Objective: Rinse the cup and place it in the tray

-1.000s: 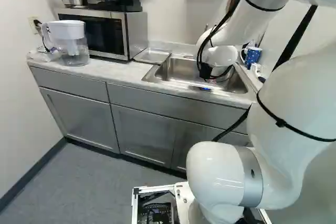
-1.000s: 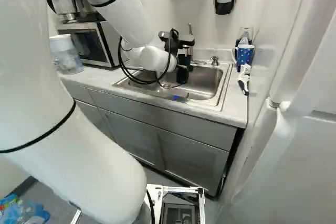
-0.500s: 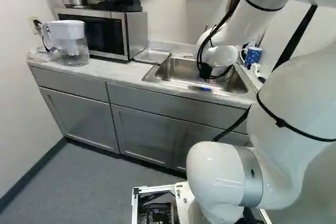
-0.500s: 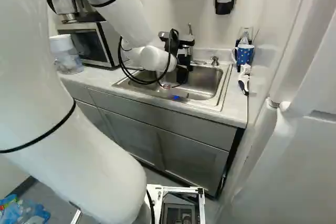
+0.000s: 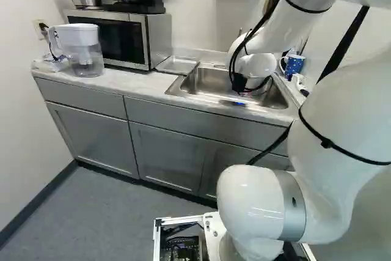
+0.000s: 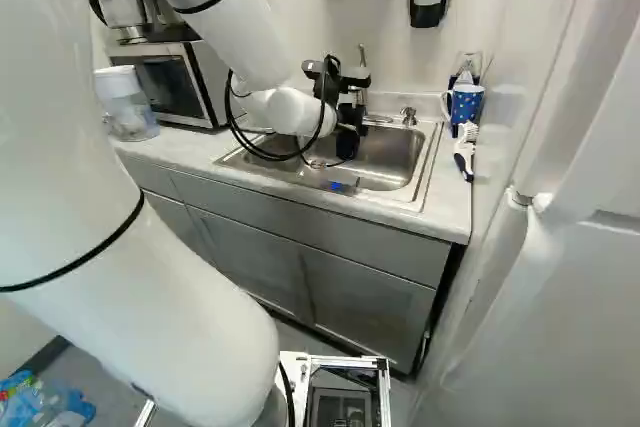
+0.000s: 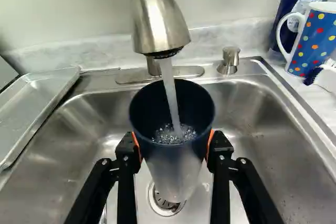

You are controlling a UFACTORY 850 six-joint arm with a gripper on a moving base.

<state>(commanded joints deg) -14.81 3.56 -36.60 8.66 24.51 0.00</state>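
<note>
pointing mouth-up under the running faucet, long axis near upright, the cup is clamped by the hand.

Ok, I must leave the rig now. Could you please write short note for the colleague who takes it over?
Gripper: shut on the dark cup, one finger each side, above the sink.
Faucet: running into the cup; bubbling water inside.
Tray: beside the sink, toward the microwave.
Done: cup gripped and under water.
Left: finish rinsing, probably empty the cup and stop the water, then place it in the tray.
</note>
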